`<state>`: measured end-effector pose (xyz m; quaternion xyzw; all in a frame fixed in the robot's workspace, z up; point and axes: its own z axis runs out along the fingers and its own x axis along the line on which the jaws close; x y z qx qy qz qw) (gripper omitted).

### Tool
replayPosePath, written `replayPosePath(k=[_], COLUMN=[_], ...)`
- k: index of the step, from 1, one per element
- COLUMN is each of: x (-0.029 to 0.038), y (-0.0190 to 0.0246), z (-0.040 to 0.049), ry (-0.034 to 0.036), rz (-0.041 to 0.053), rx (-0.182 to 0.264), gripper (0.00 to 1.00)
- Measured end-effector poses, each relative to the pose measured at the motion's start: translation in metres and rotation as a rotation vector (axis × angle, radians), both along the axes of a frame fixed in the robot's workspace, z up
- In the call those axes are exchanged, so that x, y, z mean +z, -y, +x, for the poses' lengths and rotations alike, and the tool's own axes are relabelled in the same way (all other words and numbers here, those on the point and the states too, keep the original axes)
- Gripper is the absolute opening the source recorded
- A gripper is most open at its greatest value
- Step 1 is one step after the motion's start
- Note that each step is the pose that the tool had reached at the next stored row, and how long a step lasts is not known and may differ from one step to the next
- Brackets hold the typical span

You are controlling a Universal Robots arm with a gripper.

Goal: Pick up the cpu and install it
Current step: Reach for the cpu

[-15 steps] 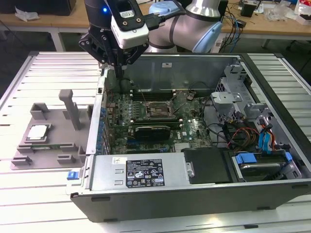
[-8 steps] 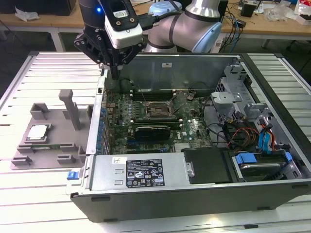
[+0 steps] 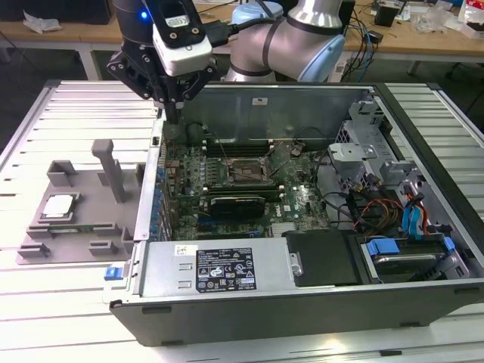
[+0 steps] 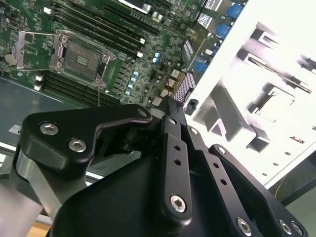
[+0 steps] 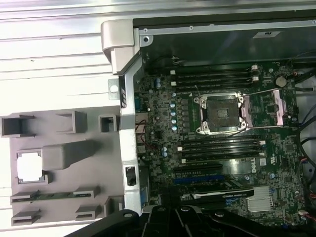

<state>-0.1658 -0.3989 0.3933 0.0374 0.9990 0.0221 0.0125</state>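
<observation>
I work in a lab or electronics workshop. My bench is a slatted metal table (image 3: 53,310) carrying an opened computer case (image 3: 302,302) and a grey plastic tray (image 3: 91,234). Beyond it stand wooden workbenches (image 3: 431,47) strewn with cables (image 3: 368,47) and small parts.

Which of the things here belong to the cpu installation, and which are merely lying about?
Job: small square silvery cpu on the grey plastic fixture tray; dark metal-framed motherboard socket, open; black gripper.
Lying about: grey labelled power supply box; blue drive caddy; red cables.
</observation>
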Motion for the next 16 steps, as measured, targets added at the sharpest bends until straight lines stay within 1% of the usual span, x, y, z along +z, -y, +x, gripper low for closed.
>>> replayPosePath(k=[4, 10, 16], x=[0.0000, 0.0000, 0.0000], y=[0.0000, 0.0000, 0.0000], z=[-0.0090, -0.0165, -0.0272], ry=[0.0001, 0.0001, 0.0001], rz=[0.0001, 0.0001, 0.0000], rx=[0.000, 0.000, 0.000], gripper=[0.11, 0.11, 0.11])
